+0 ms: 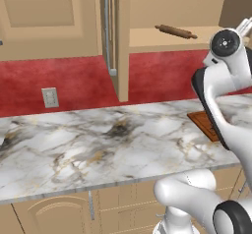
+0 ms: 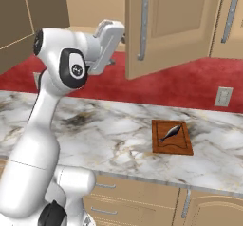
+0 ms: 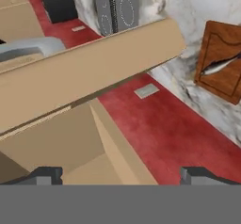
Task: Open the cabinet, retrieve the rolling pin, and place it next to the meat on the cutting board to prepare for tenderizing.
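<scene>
The cabinet (image 1: 162, 12) stands with its left door (image 2: 166, 25) swung out, the silver bar handle (image 2: 142, 21) on its face. The rolling pin (image 1: 175, 31) lies on the bottom shelf inside. On the counter, the cutting board (image 2: 172, 137) carries the meat (image 2: 171, 132); in the hand view the board (image 3: 226, 77) and meat (image 3: 219, 65) sit at the upper right. My gripper (image 2: 113, 30) is raised at the cabinet's lower edge, left of the open right door. Its fingertips (image 3: 44, 175) stand wide apart in the hand view, the gripper (image 3: 123, 176) open and holding nothing.
The marble counter (image 1: 98, 144) runs under the cabinets, with a red backsplash (image 1: 74, 80) and wall outlets (image 1: 49, 98) (image 2: 223, 97). The open left door juts out over the counter. The right cabinet door (image 2: 232, 16) is open too. A dark cooktop (image 3: 115, 6) lies further along.
</scene>
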